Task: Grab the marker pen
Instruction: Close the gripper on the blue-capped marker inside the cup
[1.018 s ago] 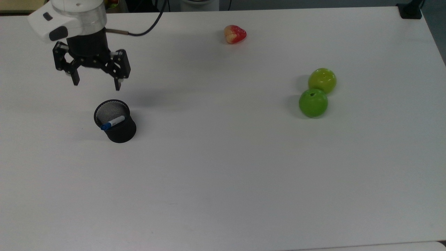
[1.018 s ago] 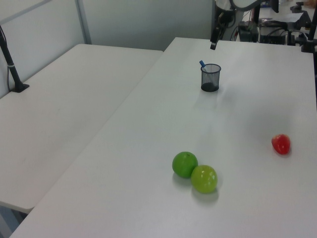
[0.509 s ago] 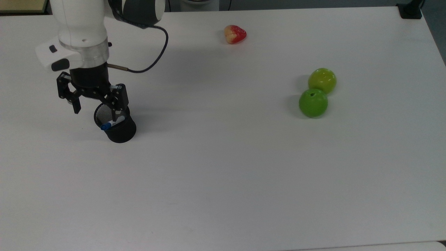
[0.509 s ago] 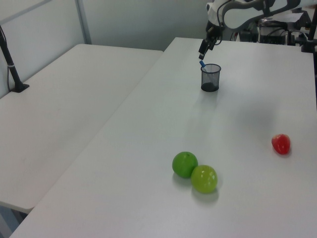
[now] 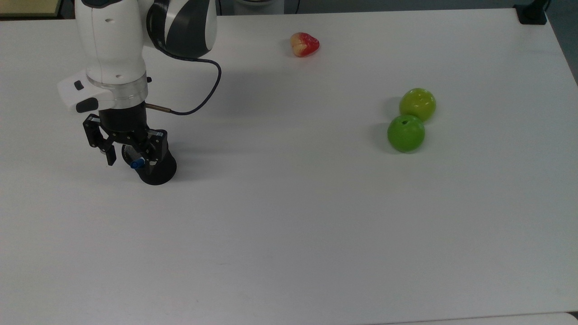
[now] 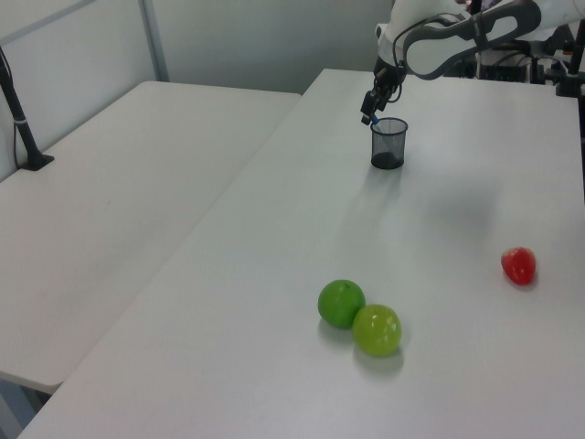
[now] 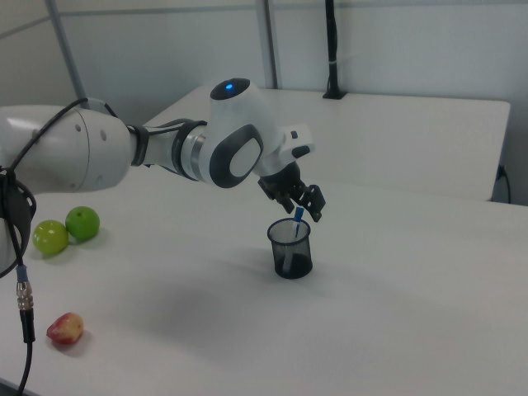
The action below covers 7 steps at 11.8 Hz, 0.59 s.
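Top view has the gripper low over the black mesh cup, fingers spread, one on each side of the marker pen's blue tip and not closed on it. The right view gives more: the marker pen stands tilted inside the mesh cup, its blue end poking above the rim just beneath the gripper. Over in the left view, two green apples sit touching, well apart from the cup, with a red fruit off to the left view's right.
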Available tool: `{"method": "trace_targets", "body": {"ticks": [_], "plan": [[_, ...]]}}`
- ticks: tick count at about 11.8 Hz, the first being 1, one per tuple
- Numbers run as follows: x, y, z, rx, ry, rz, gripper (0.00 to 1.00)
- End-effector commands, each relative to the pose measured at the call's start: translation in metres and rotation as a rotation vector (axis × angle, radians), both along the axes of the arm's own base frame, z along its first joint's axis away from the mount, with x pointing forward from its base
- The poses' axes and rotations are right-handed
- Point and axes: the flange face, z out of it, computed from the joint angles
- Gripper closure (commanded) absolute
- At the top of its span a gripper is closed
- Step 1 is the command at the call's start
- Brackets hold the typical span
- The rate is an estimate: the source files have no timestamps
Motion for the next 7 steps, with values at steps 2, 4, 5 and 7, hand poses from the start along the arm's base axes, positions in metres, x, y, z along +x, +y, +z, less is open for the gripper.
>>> {"method": "trace_targets", "body": {"ticks": [2,4,5,7], "plan": [[0.0005,0.0046,0.0025,0.011,-0.022,-0.011,0.60],[0.0006,0.0067,0.0017,0.012,-0.021,-0.008,0.70],[0.0003,0.0067,0.0009,0.012,-0.019,-0.008,0.73],[0.0005,0.0078,0.0026,0.013,-0.021,-0.008,0.79]]}}
